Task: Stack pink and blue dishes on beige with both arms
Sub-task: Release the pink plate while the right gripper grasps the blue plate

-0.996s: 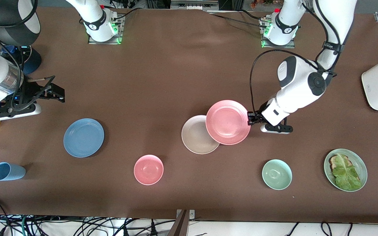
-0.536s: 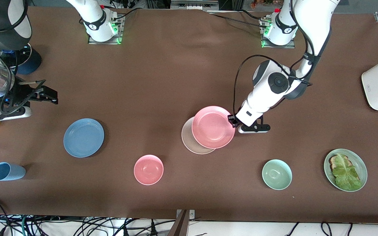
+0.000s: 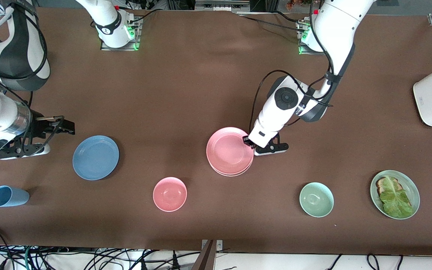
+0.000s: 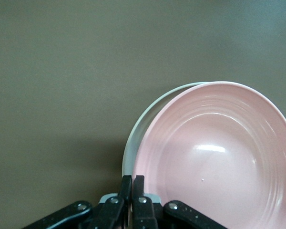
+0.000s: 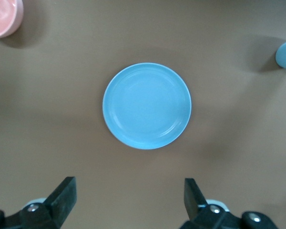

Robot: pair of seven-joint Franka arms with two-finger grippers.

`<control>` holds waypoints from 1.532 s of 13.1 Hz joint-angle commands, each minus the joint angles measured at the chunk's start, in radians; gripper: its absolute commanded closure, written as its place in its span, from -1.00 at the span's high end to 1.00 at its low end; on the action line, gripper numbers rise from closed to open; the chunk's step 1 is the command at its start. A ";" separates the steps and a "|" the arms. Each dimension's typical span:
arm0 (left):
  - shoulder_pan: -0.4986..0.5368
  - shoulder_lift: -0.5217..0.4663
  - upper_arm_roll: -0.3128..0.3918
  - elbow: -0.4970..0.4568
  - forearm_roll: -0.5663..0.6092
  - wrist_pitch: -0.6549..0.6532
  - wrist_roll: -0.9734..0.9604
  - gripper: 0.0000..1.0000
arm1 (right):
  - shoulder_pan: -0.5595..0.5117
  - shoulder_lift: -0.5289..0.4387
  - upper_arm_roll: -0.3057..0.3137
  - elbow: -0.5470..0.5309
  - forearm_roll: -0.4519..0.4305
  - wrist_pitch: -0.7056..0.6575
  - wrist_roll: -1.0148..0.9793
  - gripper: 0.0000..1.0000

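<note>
I find the pink plate (image 3: 229, 150) at frame centre, almost concentric over the beige plate (image 3: 231, 174), its rim clamped in my left gripper (image 3: 246, 141). The blue plate (image 3: 95, 157) lies mid-left on the tabletop (image 3: 201, 86), just beside my right gripper (image 3: 64, 126), fingers spread, the nearer arm.

Pink plate (image 3: 228, 149) over beige plate (image 3: 231, 174); blue plate (image 3: 95, 157); brown table (image 3: 201, 82).

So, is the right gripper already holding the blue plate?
No, the right gripper is open in the air, and the blue plate lies untouched on the table.
</note>
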 commanded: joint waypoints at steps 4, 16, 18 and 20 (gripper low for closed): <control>-0.025 0.033 0.025 0.036 0.067 0.033 -0.045 -1.00 | -0.107 0.199 0.008 -0.007 -0.047 0.241 -0.120 0.99; 0.020 -0.111 0.074 0.036 0.075 -0.169 0.130 0.62 | -0.181 0.304 0.009 -0.168 -0.042 0.506 -0.155 0.76; 0.056 -0.161 0.074 0.041 0.066 -0.249 0.212 0.63 | -0.182 0.317 0.009 -0.169 -0.042 0.506 -0.154 0.61; 0.107 -0.221 0.072 0.041 0.059 -0.323 0.314 0.63 | -0.187 0.324 0.011 -0.175 -0.041 0.504 -0.152 0.43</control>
